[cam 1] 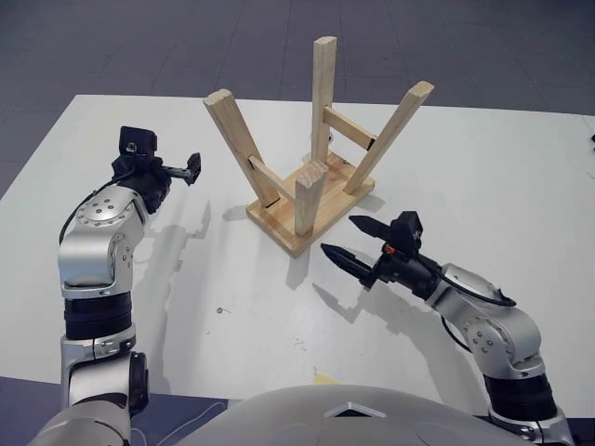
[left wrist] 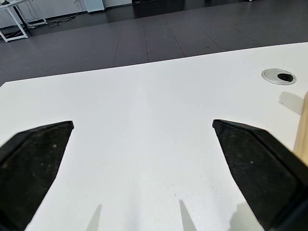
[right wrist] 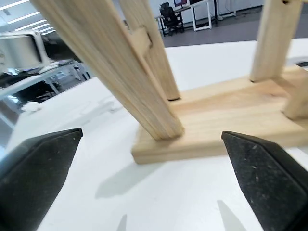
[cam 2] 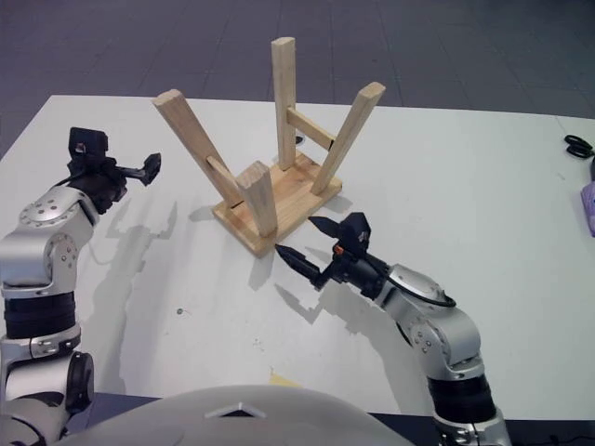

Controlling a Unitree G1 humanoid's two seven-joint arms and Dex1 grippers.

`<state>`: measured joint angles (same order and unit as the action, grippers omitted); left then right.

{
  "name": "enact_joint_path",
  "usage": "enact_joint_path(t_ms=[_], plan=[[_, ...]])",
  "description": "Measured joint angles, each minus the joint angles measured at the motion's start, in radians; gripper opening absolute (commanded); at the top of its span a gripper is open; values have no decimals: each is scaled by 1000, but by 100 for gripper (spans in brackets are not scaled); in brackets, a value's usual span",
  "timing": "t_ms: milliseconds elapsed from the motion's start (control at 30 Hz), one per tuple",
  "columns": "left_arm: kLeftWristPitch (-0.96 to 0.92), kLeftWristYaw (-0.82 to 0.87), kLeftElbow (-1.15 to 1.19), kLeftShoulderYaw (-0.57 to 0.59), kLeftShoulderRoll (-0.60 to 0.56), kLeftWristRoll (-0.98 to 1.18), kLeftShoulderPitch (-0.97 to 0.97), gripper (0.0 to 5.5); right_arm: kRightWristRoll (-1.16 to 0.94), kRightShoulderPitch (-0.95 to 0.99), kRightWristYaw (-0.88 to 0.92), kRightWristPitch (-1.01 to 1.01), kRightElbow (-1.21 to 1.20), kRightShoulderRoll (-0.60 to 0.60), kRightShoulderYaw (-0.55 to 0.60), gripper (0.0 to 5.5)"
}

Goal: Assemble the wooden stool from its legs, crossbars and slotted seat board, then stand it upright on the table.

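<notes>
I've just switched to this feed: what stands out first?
The wooden stool stands upside down in the middle of the table, legs pointing up. The right gripper is open near its closest corner, not touching; the left gripper is open, off to the stool's left.

The pale wooden stool [cam 1: 310,197] stands upside down, upper centre of the frame. Its seat board [cam 1: 279,228] lies flat underneath. Four legs [cam 1: 238,139] splay upward, joined by crossbars [cam 1: 350,129].

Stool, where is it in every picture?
Left eye view: stool upside down, in the middle of the table, towards the far side.
Right eye view: same stool, a bit left of centre.
Left wrist view: a sliver of one leg at the picture's edge.
Right wrist view: seat close up, straight ahead.
Shared landmark: the white table.
</notes>
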<state>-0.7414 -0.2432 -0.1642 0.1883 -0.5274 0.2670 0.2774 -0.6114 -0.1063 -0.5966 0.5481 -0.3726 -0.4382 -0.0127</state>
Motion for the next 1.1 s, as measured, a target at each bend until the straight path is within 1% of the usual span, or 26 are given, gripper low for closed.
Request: enact_joint_path(t_ms=[33, 100, 200, 267, 367, 433, 533, 567, 633, 667, 733, 800, 867, 1000, 1100], plan=[[3, -36, -7, -6, -21, 0, -19, 538, 21, 15, 25, -16, 42, 2, 21, 540], [14, -137, -44, -34, -75, 9, -84, 538, 82, 105, 106, -70, 182, 9, 100, 540], [26, -185, -61, -72, -75, 11, -100, 538, 125, 285, 137, -172, 365, 53, 130, 540], [33, -187, -60, -99, -59, 9, -93, 538, 102, 381, 85, -191, 465, 89, 133, 540], [42, -195, -46, -148, -11, 7, -64, 538, 5, 491, -104, -112, 575, 104, 119, 540], [45, -201, -42, -175, 9, 7, -48, 538, 14, 544, -162, -125, 666, 100, 118, 540], [52, -202, -40, -183, 31, 6, -29, 538, 59, 616, -197, -170, 823, 93, 120, 540], [52, -202, -41, -183, 33, 7, -29, 538, 64, 619, -217, -164, 828, 88, 115, 540], [54, -211, -47, -183, 33, 7, -33, 538, 63, 595, -308, -109, 765, 55, 68, 540], [61, -222, -48, -173, 28, 10, -44, 538, 54, 561, -372, -63, 695, 12, 38, 540], [72, -231, -33, -126, 22, 15, -59, 538, 17, 484, -468, 13, 565, -39, -7, 540], [100, -234, 23, -61, -12, 11, -69, 538, -16, 396, -510, 83, 459, -50, -40, 540], [135, -238, 103, -11, -50, 0, -77, 538, -45, 356, -507, 125, 383, -51, -40, 540], [192, -256, 202, 35, -85, -9, -86, 538, -49, 336, -450, 135, 313, -49, -15, 540], [252, -366, 204, 55, -127, 12, -132, 538, -60, 296, -420, 145, 265, -52, 17, 540]])
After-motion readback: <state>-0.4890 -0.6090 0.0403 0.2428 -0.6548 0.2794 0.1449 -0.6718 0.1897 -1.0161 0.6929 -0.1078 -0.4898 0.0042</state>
